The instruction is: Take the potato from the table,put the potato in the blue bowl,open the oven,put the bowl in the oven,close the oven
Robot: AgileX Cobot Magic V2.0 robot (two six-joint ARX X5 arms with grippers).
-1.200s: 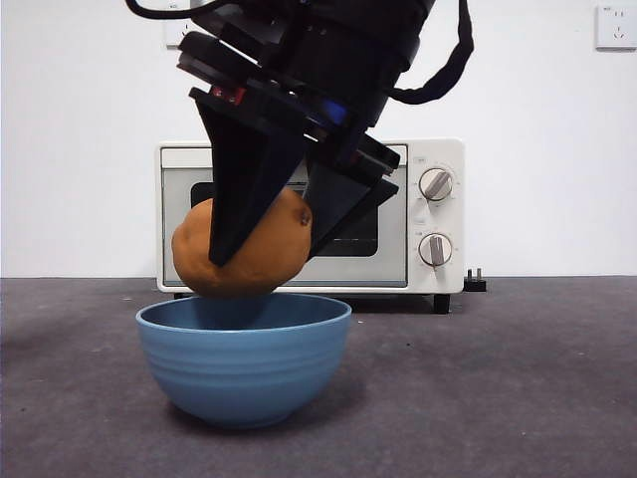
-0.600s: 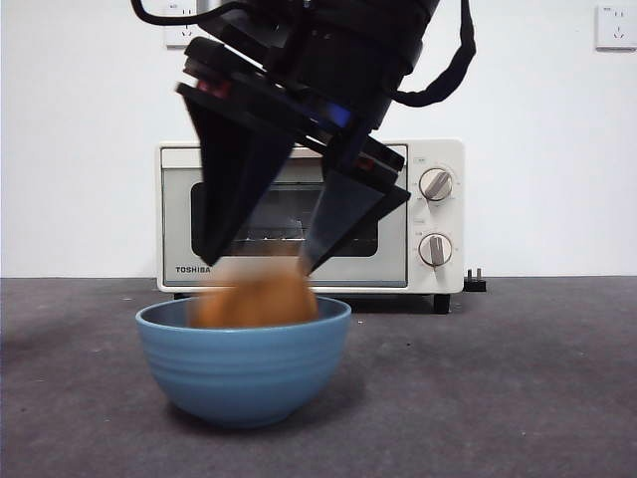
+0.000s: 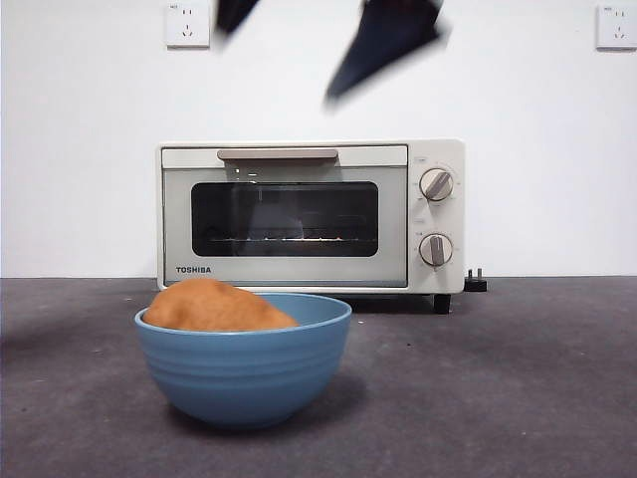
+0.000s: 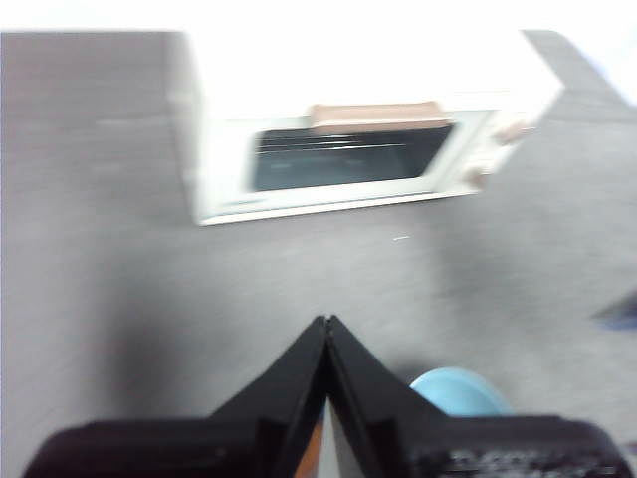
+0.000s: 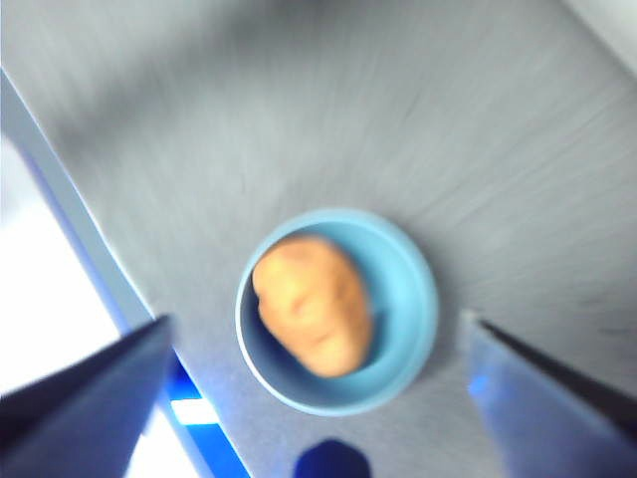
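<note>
The orange-brown potato (image 3: 211, 307) lies inside the blue bowl (image 3: 244, 368) on the dark grey table (image 3: 498, 378), leaning toward the bowl's left side. My right gripper (image 3: 277, 62) hangs open high above them, only its blurred black jaw tips showing at the top edge. In the right wrist view the potato (image 5: 314, 304) and the bowl (image 5: 408, 299) lie far below the right gripper (image 5: 317, 321), whose jaws are spread wide. Behind the bowl stands the cream oven (image 3: 309, 214) with its door closed. My left gripper (image 4: 325, 327) is shut, empty, pointing toward the oven (image 4: 348, 159); the bowl's rim (image 4: 460, 390) shows beside it.
Two wall sockets (image 3: 187, 24) (image 3: 615, 26) sit on the white wall behind. A black plug (image 3: 476, 280) rests at the oven's right foot. Bare table stretches on both sides of the bowl and in front of the oven.
The right gripper opened and dropped the potato into the bowl, then rose quickly to the top of the front view. The potato has settled in the bowl.
</note>
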